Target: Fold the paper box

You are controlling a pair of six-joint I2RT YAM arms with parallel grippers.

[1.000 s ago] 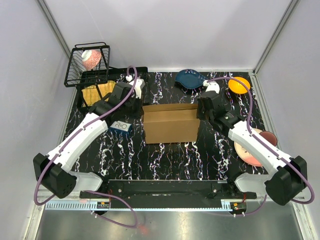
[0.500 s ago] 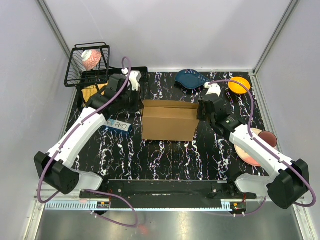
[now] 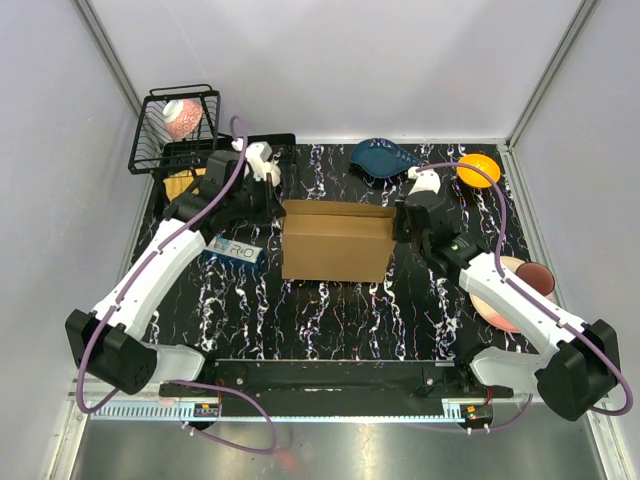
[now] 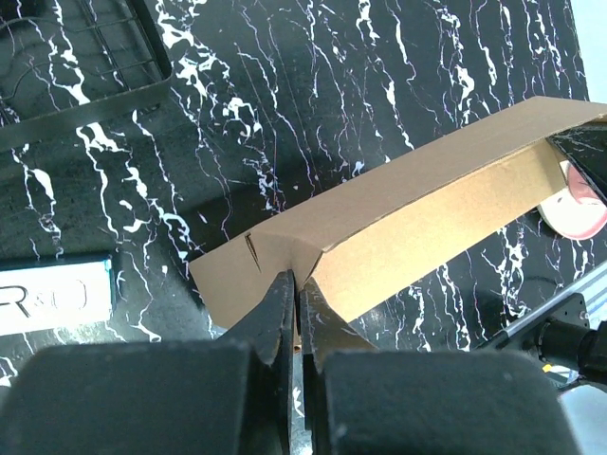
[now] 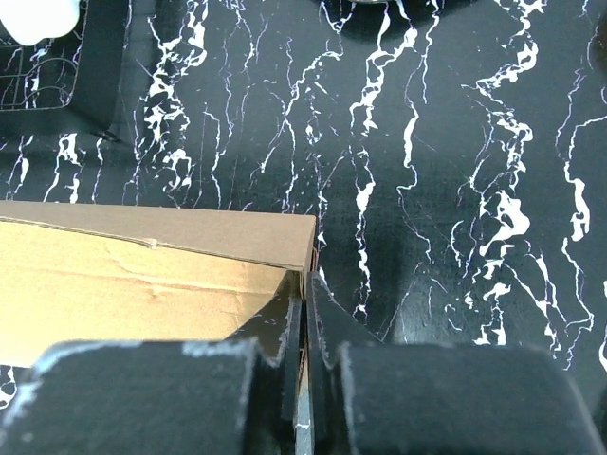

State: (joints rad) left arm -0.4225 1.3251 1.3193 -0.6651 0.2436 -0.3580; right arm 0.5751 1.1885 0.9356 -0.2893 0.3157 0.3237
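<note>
Pale walls close in a black, white-veined worktop (image 3: pixel 330 320). The paper box (image 3: pixel 335 245) sits at its middle as the biggest thing on it. It is a brown cardboard shell, partly raised, with its long open side facing the far edge.

Each arm reaches in to one end of the box. The left end effector (image 4: pixel 299 289) is closed tight on the left end panel, nipping the board right beside a short slit. The right end effector (image 5: pixel 305 289) is likewise clamped shut on the far right corner, where two panels meet.

Both grips look shallow, taking only a sliver of cardboard, so I judge slipping to be the main hazard. If either arm pulls or twists, the board could slide out and the shell sag flat. The slit next to the left pinch is a weak point and could tear under a sideways tug. If the arms push toward each other unevenly, a panel could buckle away from its crease.

A small blue-and-white carton (image 3: pixel 238 252) lies just beside the box's left end and could be swept along. So could the pink plate (image 3: pixel 505 295) under the right arm.
</note>
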